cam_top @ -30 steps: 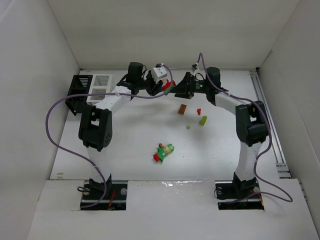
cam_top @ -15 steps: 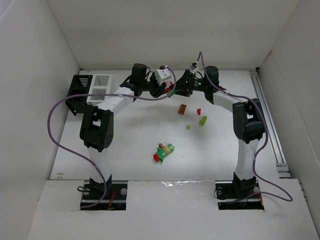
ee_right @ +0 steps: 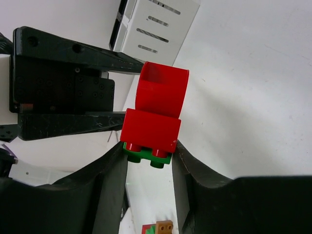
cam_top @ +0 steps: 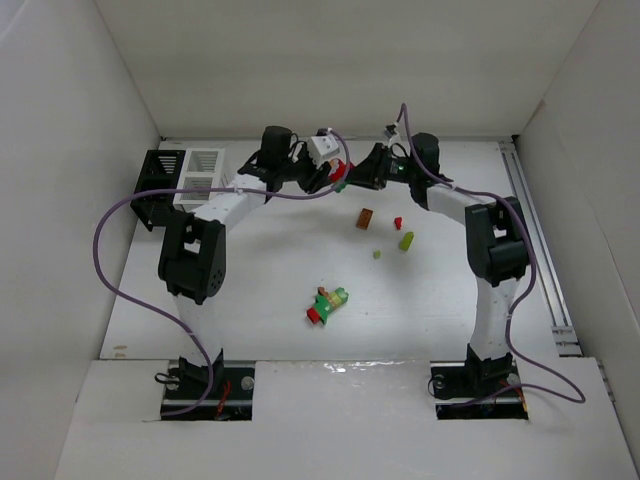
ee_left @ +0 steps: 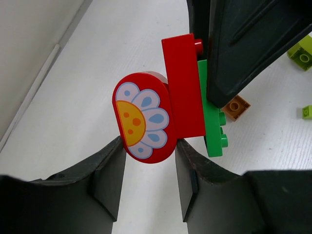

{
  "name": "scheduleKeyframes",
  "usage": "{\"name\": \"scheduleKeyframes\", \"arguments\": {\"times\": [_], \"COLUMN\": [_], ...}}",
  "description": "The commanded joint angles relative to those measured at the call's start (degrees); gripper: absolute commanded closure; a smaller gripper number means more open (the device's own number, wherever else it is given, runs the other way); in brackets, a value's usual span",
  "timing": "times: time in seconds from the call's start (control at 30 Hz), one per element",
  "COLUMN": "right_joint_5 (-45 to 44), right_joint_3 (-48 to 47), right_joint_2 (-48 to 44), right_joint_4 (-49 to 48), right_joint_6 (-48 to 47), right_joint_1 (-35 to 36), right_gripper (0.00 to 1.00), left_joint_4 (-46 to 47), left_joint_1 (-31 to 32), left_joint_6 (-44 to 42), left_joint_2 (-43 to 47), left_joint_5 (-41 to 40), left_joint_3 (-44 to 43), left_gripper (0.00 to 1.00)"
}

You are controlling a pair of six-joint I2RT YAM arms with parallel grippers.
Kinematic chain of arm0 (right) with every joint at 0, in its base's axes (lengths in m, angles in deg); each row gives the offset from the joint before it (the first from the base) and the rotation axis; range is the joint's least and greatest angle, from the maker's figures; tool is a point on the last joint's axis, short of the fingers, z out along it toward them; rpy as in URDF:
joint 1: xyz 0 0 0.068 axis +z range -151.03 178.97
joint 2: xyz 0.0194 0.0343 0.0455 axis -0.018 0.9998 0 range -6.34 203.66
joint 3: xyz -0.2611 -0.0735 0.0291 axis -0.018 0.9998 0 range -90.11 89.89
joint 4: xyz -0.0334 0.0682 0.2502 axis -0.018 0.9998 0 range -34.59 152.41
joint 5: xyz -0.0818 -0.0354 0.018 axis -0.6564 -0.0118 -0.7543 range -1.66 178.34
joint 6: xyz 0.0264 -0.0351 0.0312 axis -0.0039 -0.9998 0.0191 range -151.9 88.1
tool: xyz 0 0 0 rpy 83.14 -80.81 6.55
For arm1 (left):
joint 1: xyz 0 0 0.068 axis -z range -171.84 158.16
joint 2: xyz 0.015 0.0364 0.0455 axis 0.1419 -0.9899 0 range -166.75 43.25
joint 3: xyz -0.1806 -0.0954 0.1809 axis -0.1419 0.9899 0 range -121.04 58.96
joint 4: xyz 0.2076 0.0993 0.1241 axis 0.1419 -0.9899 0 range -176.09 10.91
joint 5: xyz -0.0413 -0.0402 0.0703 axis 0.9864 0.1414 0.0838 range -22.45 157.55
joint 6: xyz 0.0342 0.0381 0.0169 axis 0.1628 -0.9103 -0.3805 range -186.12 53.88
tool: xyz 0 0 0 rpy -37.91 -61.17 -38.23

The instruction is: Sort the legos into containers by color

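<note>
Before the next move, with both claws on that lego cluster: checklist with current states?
1. Left claw gripping flower piece: ok.
2. Right claw closed on red-green stack: ok, fingers against both sides.
3. Held pieces clear of table: ok, held in the air.
4. Pieces separated: not ok, all three are joined.
5. Loose orange brick clear of both arms: ok.
6. Containers contents by color: cannot tell.
</note>
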Motion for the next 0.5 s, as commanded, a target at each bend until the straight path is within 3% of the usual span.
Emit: {"name": "scheduleKeyframes", "arguments": {"times": [0.0,0.07,0.1,0.27,0.3,0.47], "right_joint_5": [2.3,2.3,2.9,4.1,5.4,11.1], "right_joint_3": [1.4,1.4,1.9,2.5,2.5,3.6], "right_joint_2": [-3.1,-3.1,-3.7,-5.3,-5.3,-6.9], "right_joint_4": [-4.4,-4.4,-4.4,-4.4,-4.4,-0.3], "right_joint_6": [-2.4,-2.9,-3.8,-6.6,-6.6,-15.7], "right_joint_1": [0.8,0.8,0.8,0.2,-0.3,-3.3], "right_gripper": [1.00,1.00,1.00,1.00,1.00,1.00], "left_joint_4": [4.0,4.0,3.5,0.3,-0.4,-9.2], "left_joint_1": [0.1,0.1,0.1,-0.6,-0.6,-5.3], "left_joint_6": [2.2,2.8,2.8,2.3,2.3,-0.5], "left_joint_2": [4.0,4.0,4.0,8.0,8.8,12.9], "left_joint_5": [0.2,1.5,2.0,5.1,7.2,17.2], "left_joint_3": [0.6,0.6,0.6,3.7,4.5,6.2], "left_gripper": [1.00,0.99,0.82,0.27,0.20,0.17]}}
